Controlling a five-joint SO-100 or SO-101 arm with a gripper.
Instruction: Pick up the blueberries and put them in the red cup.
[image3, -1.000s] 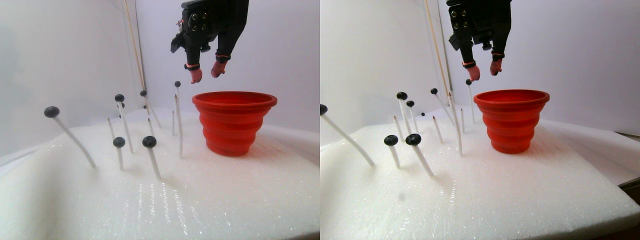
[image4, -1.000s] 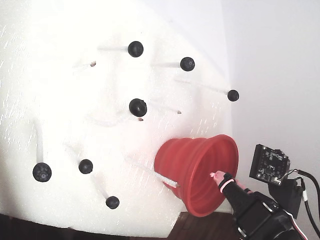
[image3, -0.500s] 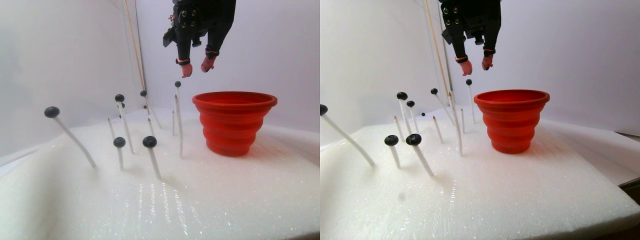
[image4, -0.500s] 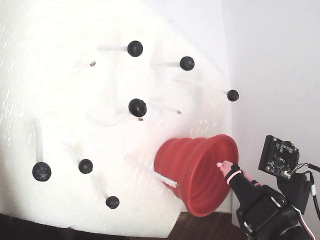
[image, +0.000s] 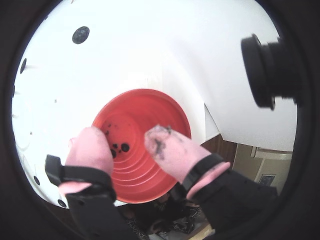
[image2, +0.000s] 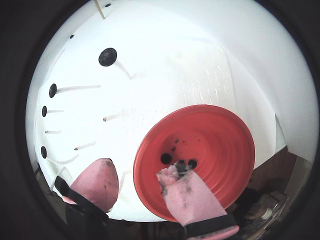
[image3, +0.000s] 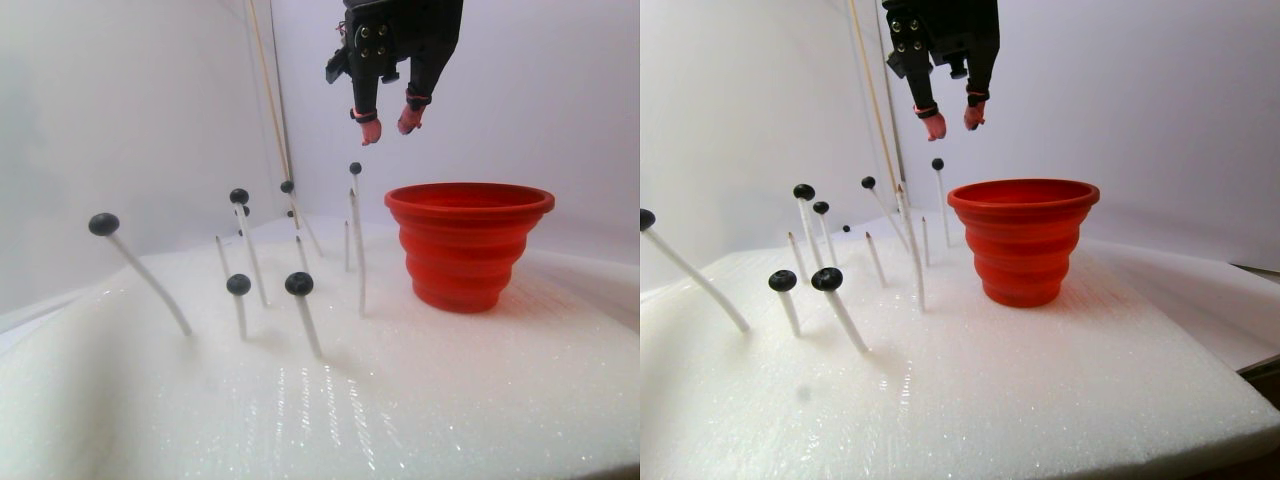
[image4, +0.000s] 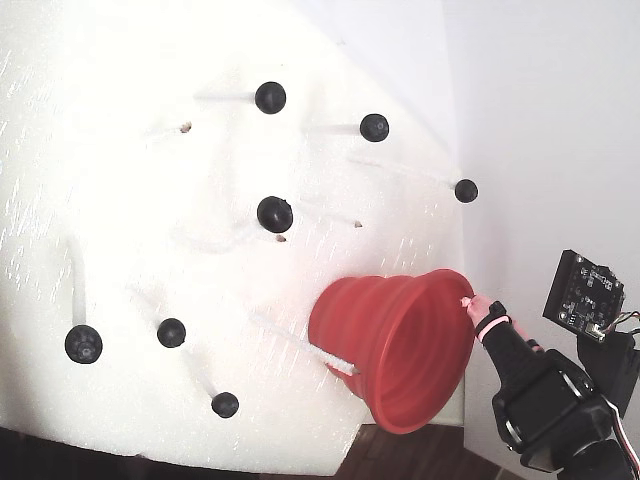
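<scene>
Sitting on white foam pad (image3: 450, 400), the red cup (image3: 468, 245) stands upright right of the sticks (image3: 358, 250). Gripper (image3: 389, 126) hangs above the cup's left rim, pink fingertips (image: 167, 145) parted, nothing between them. Two blueberries (image2: 166, 158) lie inside the cup; others top sticks left of it (image3: 103, 223).

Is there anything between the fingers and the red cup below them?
No. In the stereo pair view the fingers hang above the red cup, open and empty, with only bare air between them.
</scene>
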